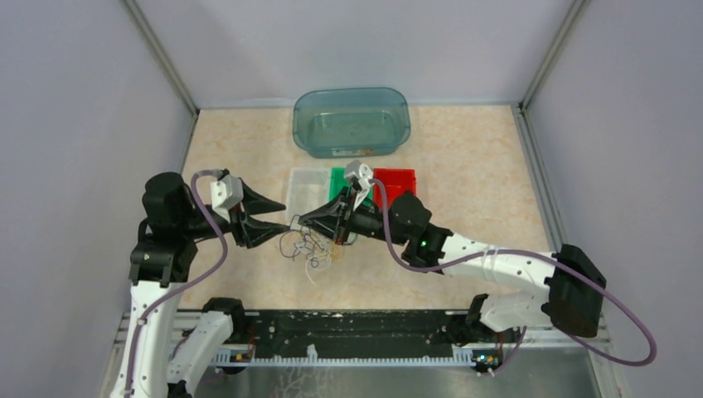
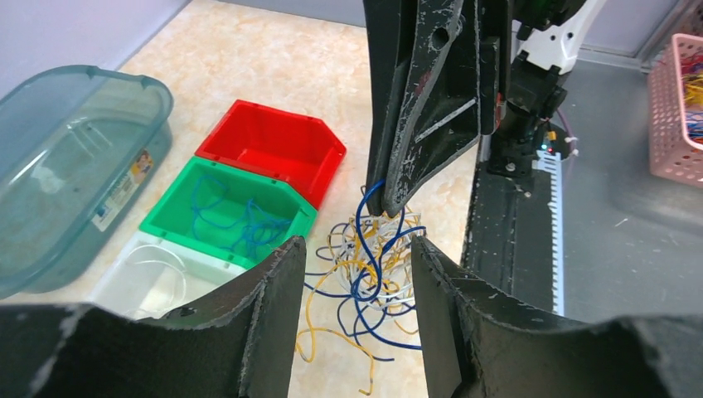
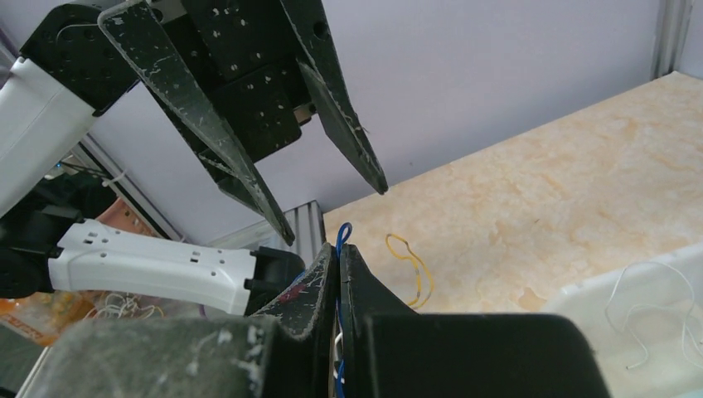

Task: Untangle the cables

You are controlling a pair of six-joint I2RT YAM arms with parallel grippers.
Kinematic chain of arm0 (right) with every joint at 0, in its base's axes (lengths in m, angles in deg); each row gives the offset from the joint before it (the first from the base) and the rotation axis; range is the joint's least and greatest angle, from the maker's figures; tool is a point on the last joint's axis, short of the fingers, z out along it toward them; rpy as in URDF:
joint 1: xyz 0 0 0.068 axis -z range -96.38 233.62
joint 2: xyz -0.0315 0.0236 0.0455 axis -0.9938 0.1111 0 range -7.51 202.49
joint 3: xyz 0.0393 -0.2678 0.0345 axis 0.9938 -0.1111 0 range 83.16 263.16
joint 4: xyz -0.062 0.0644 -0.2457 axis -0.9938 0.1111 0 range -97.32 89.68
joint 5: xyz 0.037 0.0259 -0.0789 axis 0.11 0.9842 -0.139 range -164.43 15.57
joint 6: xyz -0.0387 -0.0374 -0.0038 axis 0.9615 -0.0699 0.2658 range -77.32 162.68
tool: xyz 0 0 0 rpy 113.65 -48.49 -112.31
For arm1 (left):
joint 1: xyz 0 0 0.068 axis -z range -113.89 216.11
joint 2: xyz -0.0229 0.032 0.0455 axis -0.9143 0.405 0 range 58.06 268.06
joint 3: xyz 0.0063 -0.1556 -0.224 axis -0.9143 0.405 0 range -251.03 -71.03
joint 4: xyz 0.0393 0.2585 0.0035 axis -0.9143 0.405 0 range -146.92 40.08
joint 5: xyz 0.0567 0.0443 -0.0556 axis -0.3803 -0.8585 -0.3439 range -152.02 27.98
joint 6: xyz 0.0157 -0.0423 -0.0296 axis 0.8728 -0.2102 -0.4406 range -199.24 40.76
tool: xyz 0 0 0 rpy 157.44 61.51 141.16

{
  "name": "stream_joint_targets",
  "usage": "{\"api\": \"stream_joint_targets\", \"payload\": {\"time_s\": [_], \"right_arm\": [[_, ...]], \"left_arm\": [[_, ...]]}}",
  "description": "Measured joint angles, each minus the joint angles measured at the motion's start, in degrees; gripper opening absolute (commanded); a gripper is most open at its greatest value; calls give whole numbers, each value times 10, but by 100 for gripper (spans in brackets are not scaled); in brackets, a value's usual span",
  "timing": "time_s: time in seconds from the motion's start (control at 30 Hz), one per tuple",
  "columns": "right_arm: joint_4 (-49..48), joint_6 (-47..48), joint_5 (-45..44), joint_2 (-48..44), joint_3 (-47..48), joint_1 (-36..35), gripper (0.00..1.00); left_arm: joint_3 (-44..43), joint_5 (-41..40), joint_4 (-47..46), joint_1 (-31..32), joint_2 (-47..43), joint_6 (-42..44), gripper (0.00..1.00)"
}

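A tangle of blue, yellow and white cables (image 1: 308, 249) hangs above the table between the two arms. My right gripper (image 1: 303, 222) is shut on a blue cable (image 3: 341, 238) whose loop pokes out above its fingertips (image 3: 338, 253). My left gripper (image 1: 286, 225) is open and empty, its jaws standing on either side of the tangle (image 2: 358, 249), facing the right gripper. A yellow cable (image 3: 410, 264) hangs as part of the tangle.
White tray (image 1: 303, 189), green bin (image 2: 224, 207) holding blue cables, and red bin (image 2: 273, 145) stand in a row behind the tangle. A teal tub (image 1: 351, 121) stands at the back. A pink basket (image 2: 676, 108) sits off the table's near edge.
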Motion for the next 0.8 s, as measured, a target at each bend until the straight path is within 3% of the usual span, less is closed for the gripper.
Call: {"api": "stream_joint_targets", "payload": {"time_s": [0.23, 0.37, 0.5, 0.6, 0.7, 0.73, 0.8], "right_arm": [[-14, -9, 16, 22, 14, 1, 0], [-22, -17, 25, 35, 19, 1, 0], [-26, -22, 30, 42, 22, 1, 0], [-26, -23, 29, 42, 22, 2, 0], [-24, -22, 26, 42, 22, 3, 0], [-23, -22, 25, 42, 22, 3, 0], [-23, -22, 25, 42, 22, 3, 0]], "left_arm": [[2, 26, 19, 1, 18, 0, 55], [3, 34, 26, 3, 23, -3, 42], [4, 35, 29, 5, 26, -2, 21], [3, 37, 34, 7, 32, 3, 13], [3, 37, 40, 7, 36, 9, 14], [3, 37, 42, 7, 37, 12, 19], [2, 36, 44, 7, 38, 14, 39]]}}
